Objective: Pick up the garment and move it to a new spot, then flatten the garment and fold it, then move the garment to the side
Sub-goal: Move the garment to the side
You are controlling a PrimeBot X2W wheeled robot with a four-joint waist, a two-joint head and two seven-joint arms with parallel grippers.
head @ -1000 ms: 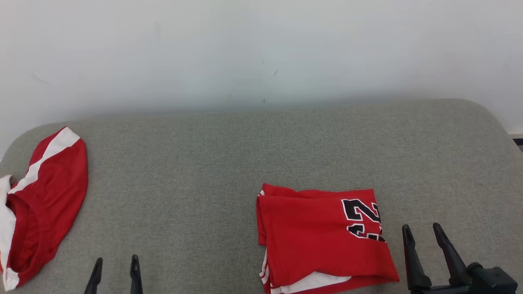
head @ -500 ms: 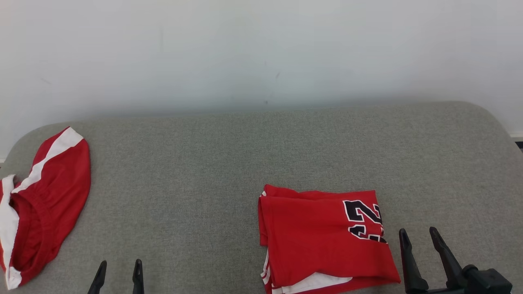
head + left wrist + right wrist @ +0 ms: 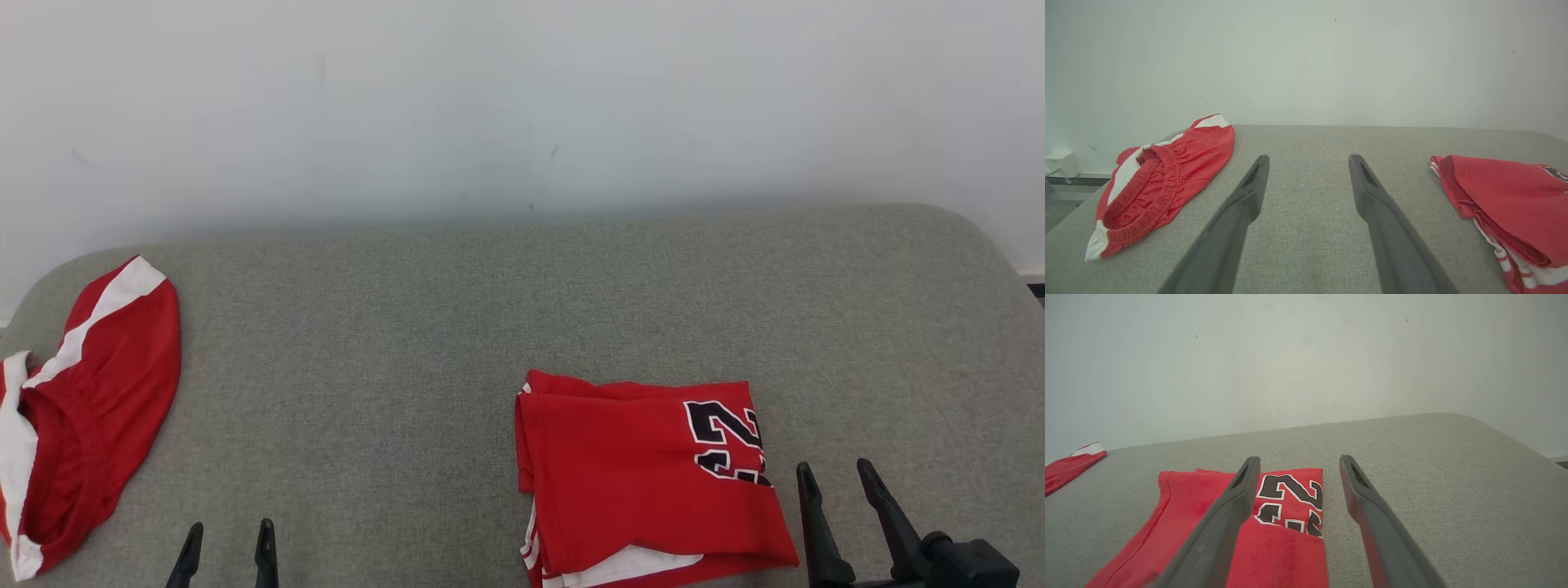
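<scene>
A red garment point(image 3: 637, 474), a jersey with a black number, lies folded on the grey padded table point(image 3: 457, 310), right of centre near the front. It also shows in the left wrist view point(image 3: 1506, 192) and the right wrist view point(image 3: 1286, 547). My right gripper point(image 3: 834, 467) stands open just right of the jersey's right edge, apart from it, with nothing between its fingers point(image 3: 1299, 459). My left gripper point(image 3: 230, 531) is open over bare table at the front left, and it holds nothing point(image 3: 1309, 159).
Red shorts with white stripes point(image 3: 98, 392) lie bunched at the table's left end, waistband toward me point(image 3: 1180, 167). A pale wall rises behind the table. The table's rounded right end point(image 3: 980, 245) lies beyond my right gripper.
Both grippers have slid a little toward the bottom of the head view. The camera shifted slightly. Neither garment has moved.
</scene>
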